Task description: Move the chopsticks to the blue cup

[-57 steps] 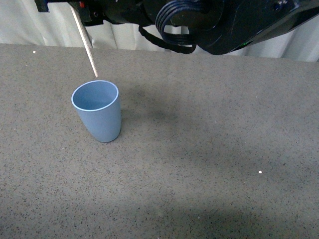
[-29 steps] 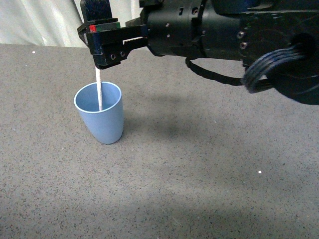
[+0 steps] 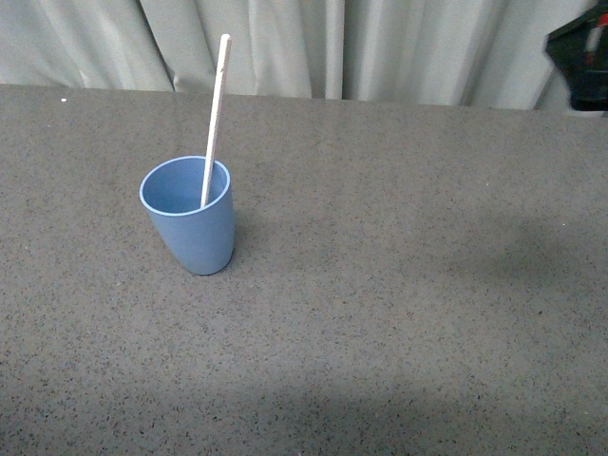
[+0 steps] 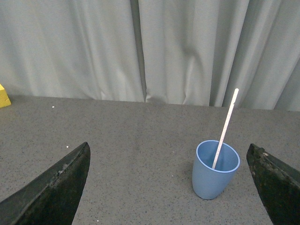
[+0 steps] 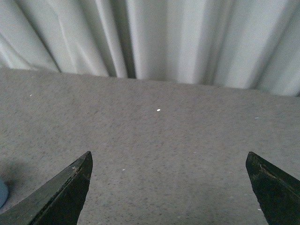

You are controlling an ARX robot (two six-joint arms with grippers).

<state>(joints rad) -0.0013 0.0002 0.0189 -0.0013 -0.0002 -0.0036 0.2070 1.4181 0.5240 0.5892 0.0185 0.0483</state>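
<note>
The blue cup stands upright on the grey table, left of centre. The pale chopstick stands in it, leaning against the rim, its upper half sticking out. Both also show in the left wrist view: the cup and the chopstick. My left gripper is open and empty, its jaws wide apart, back from the cup. My right gripper is open and empty over bare table. A dark part of the right arm shows at the far right edge of the front view.
Pale curtains hang behind the table's far edge. A yellow object sits at the table's far left in the left wrist view. A sliver of the cup shows in the right wrist view.
The right arm held the chopstick over the cup, lowered it in, let go and pulled away to the right. The chopstick now stands free in the cup.
</note>
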